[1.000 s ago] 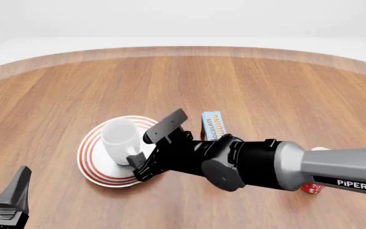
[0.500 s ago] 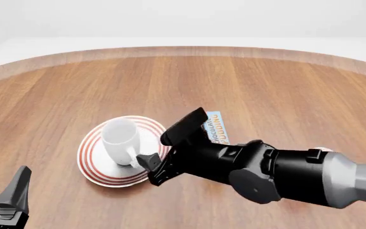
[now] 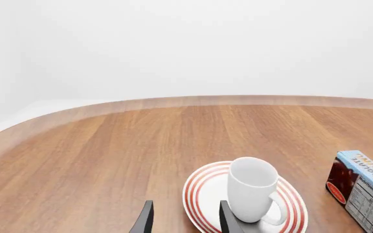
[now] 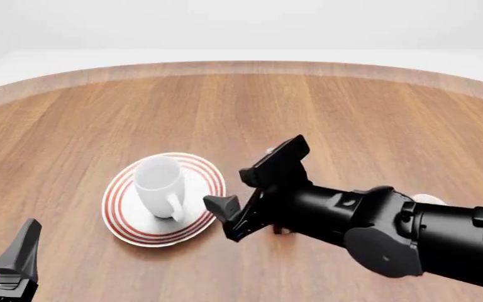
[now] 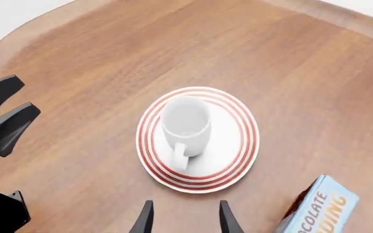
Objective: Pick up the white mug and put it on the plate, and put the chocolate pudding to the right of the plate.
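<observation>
Right end effector (image 4: 254,192) is spread and empty, hanging over the bench (image 4: 351,107) just right of the plate (image 4: 124,217); both fingers are apart in the front view, and the right wrist view shows the two fingertips (image 5: 144,218) with bare wood between them. White mug (image 4: 160,185) already stands upright on the plate, handle toward the camera side, so I judge that half done. What's left is the chocolate pudding (image 5: 316,211). The front view hides it almost completely behind the right arm. The right wrist view has it at the frame edge, off to one side of the fingers, not between them, light-blue printed face up. The left wrist view shows the pudding box (image 3: 361,189) near the plate with a gap of bench between, on the side away from the left arm. The key relation: the box sits under or just beside the right wrist rather than ahead of the fingertips, so the right arm would need to pull back or re-aim before closing on it. Its long axis looks to run roughly away from the robot, though I can't pin that down from the cropped views. Left end effector (image 4: 11,261) is also spread, holding nothing, parked low at the near left, well apart from the box with the plate in between. Right arm is clearly the nearer one.
</observation>
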### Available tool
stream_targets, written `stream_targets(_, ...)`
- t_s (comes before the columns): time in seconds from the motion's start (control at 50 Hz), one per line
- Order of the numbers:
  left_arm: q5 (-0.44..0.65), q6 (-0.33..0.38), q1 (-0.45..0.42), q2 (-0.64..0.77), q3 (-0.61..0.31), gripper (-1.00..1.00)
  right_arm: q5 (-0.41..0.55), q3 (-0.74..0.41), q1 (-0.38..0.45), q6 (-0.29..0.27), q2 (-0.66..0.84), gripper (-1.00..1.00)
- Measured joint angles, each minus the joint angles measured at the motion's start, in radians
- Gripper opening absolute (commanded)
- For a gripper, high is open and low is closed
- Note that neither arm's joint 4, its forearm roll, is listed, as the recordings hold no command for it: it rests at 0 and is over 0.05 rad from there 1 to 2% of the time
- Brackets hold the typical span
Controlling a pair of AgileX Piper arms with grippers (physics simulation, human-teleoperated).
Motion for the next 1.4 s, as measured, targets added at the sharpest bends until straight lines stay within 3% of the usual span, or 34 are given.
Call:
stream_targets(0.74, 0.0, 0.0, 0.0, 0.0, 0.0, 1.0, 0.07, 0.139, -0.073, -0.023, -0.258, 1.0)
stream_targets(1.4, 0.0, 0.0, 0.0, 0.0, 0.0, 1.0, 0.131, 0.276, -0.118, -0.004, -0.476, 1.0)
